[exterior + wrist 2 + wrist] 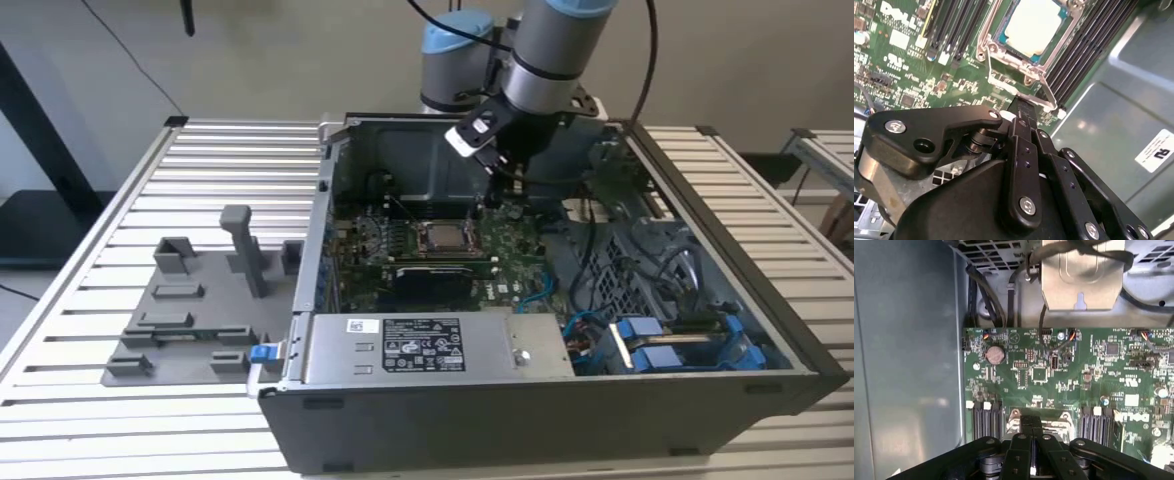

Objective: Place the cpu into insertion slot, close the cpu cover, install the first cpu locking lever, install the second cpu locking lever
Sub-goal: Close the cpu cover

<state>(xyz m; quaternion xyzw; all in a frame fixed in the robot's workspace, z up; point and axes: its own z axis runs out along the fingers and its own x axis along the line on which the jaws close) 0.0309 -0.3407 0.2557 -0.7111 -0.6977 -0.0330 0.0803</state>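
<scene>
The cpu (441, 236) (1031, 25) lies flat in the insertion slot (999, 41) on the green board, its silver-tan top facing up. The cpu cover (1008, 57) (1066, 416) lies down around it, with the chip showing through its window. A thin wire lever (990, 70) runs along the socket's edge. My gripper (511, 190) (1021, 102) (1031, 421) is shut, its tip just beside the socket, close over the lever's wire. I see nothing between the fingers.
Black memory slots (1079, 55) flank the socket. The case's grey wall (1114, 125) stands close by. A power supply (427, 345) and blue cables (667, 350) fill the case's front. A grey fixture plate (187, 320) lies on the table at the exterior view's left.
</scene>
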